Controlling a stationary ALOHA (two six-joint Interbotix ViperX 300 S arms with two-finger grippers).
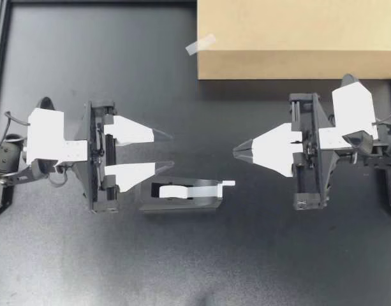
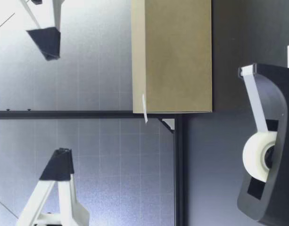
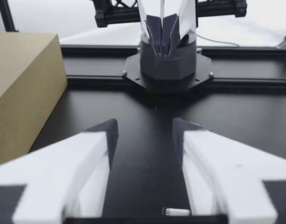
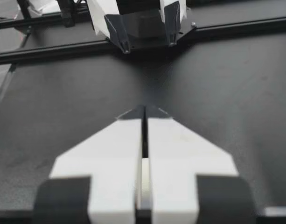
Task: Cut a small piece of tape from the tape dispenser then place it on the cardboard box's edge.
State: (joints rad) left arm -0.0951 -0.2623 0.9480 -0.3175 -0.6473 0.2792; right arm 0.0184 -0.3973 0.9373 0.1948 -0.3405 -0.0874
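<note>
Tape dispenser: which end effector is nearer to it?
Left: the left end effector hangs just by the tape dispenser; the right end effector is farther off.

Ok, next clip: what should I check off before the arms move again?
1. My left gripper open and empty: ok.
2. My right gripper shut, holding nothing: ok.
3. A tape piece sits on the cardboard box edge: ok.
4. That piece pressed down firmly: cannot tell.
5. The tape dispenser upright, free tape end at its cutter: ok.
6. Both grippers raised off the table: ok.
</note>
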